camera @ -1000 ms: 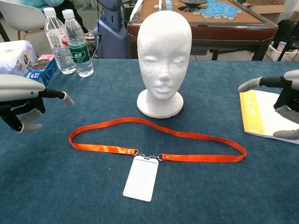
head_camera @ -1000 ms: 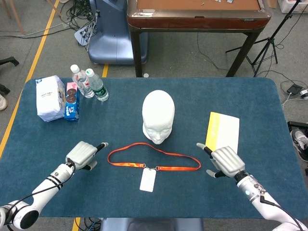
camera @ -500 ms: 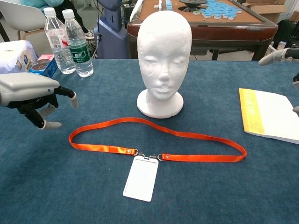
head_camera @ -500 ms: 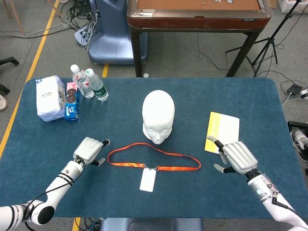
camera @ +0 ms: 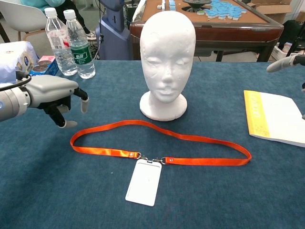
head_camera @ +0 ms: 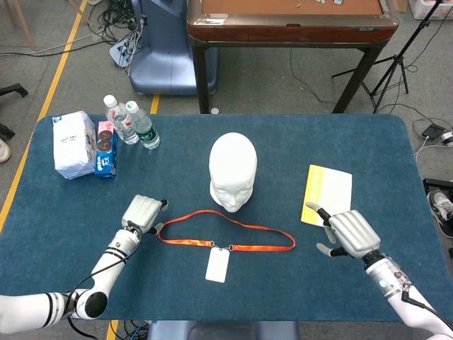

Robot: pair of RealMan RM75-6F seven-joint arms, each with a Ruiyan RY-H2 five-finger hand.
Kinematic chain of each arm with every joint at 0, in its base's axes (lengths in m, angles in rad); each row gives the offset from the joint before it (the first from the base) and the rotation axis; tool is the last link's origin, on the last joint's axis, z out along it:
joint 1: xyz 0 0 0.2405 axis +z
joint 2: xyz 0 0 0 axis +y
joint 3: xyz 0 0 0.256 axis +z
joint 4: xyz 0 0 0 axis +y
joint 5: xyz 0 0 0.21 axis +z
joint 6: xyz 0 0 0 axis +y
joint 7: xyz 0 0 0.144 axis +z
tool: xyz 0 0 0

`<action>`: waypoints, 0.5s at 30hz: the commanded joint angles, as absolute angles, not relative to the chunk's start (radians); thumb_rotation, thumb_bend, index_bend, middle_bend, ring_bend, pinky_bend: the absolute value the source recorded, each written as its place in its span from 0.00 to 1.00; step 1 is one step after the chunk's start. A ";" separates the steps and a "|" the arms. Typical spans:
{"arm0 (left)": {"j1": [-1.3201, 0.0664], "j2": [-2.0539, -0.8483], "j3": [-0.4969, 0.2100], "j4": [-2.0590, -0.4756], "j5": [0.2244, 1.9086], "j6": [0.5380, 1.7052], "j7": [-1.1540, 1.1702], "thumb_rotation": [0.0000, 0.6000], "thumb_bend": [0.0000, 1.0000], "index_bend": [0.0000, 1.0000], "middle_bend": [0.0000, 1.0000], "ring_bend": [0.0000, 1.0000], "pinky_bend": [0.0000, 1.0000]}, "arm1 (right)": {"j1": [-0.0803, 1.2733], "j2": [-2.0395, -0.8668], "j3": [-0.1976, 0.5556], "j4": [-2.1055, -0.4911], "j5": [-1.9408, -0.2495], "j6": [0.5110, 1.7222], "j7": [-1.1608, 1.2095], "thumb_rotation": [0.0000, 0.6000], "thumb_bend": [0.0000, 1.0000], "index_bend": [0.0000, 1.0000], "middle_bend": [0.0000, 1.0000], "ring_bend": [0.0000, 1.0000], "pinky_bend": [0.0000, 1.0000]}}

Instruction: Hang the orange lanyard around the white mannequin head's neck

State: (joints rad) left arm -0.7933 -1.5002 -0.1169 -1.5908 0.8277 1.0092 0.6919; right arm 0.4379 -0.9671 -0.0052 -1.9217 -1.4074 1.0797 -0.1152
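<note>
So: blue table (head_camera: 396,142), white mannequin head (head_camera: 232,170) mid-table, orange lanyard (head_camera: 226,230) flat just near of it. Left hand (head_camera: 141,212) now crept right to the loop's left end, fingers loosely spread, empty. Right hand (head_camera: 350,234) backed off right, spread, empty. Looks like pre-grasp.

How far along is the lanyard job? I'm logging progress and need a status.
Nothing is done yet: the orange lanyard lies flat on the table in front of the white mannequin head, its neck bare. In hand: the left hand hovers, empty, by the lanyard's left loop end; the right hand is near the yellow notebook, also empty. Left: grasp, lift, and loop it over the head.
</note>
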 commanded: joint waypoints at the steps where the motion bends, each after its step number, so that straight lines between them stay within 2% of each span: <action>1: -0.821 -1.540 -0.136 -1.571 0.760 1.023 0.744 0.84 0.28 0.39 0.95 0.94 0.95 | 0.435 -0.967 -0.004 -1.920 -1.409 1.078 -0.113 1.00 0.26 0.12 0.72 0.63 0.84; 6: -0.846 -1.581 -0.150 -1.544 0.683 1.042 0.792 0.64 0.28 0.39 0.95 0.94 0.95 | 0.429 -0.963 -0.005 -1.918 -1.410 1.076 -0.112 1.00 0.26 0.12 0.72 0.63 0.84; 11: -0.862 -1.602 -0.149 -1.538 0.643 1.055 0.821 0.57 0.27 0.40 0.95 0.94 0.95 | 0.422 -0.960 -0.006 -1.914 -1.414 1.074 -0.106 1.00 0.26 0.12 0.72 0.63 0.84; 15: -0.866 -1.629 -0.136 -1.530 0.650 1.082 0.840 0.56 0.27 0.40 0.95 0.94 0.96 | 0.419 -0.962 -0.006 -1.909 -1.419 1.070 -0.098 1.00 0.26 0.12 0.72 0.63 0.84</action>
